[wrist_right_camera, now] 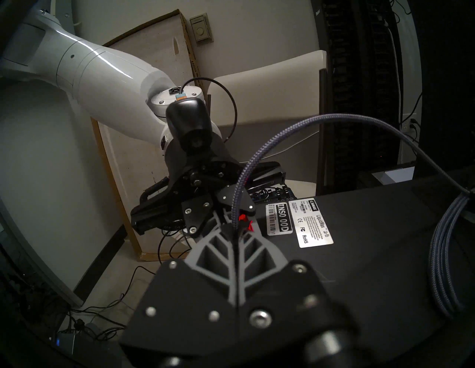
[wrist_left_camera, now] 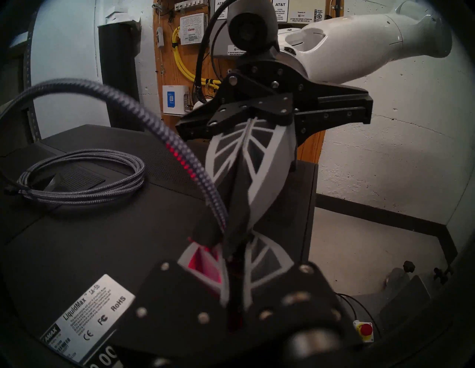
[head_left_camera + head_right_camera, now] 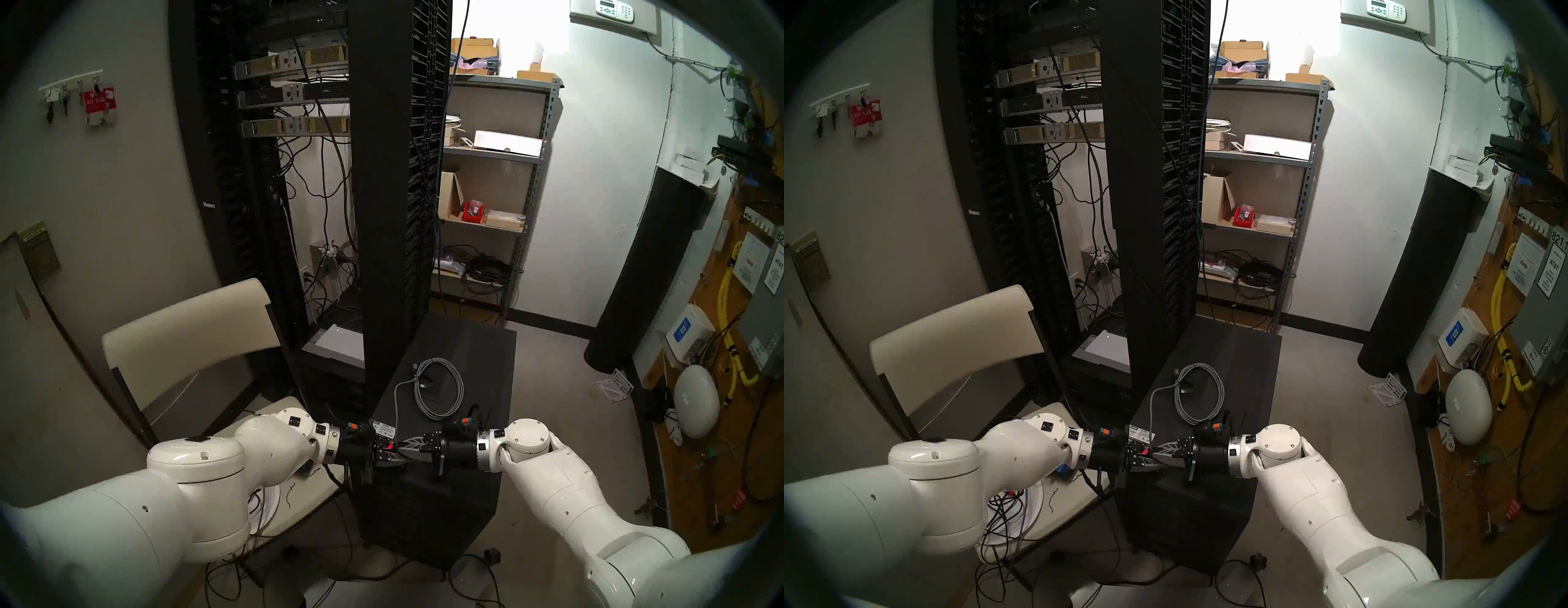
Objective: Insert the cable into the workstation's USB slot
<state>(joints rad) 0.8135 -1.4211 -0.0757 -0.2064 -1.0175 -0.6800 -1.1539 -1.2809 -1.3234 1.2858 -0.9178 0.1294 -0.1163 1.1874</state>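
Grey braided cable (image 3: 439,388) coiled atop workstation (image 3: 466,361); chair (image 3: 191,335) left; rack (image 3: 399,170) behind

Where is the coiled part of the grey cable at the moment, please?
In the head view, the cable's coil lies on the workstation's top, just beyond both grippers and right of the rack.

The workstation (image 3: 475,361) carries the things on its flat black top: the cable (image 3: 439,392) lies coiled mid-top, and white barcode stickers (image 3: 383,429) sit at its near left corner.
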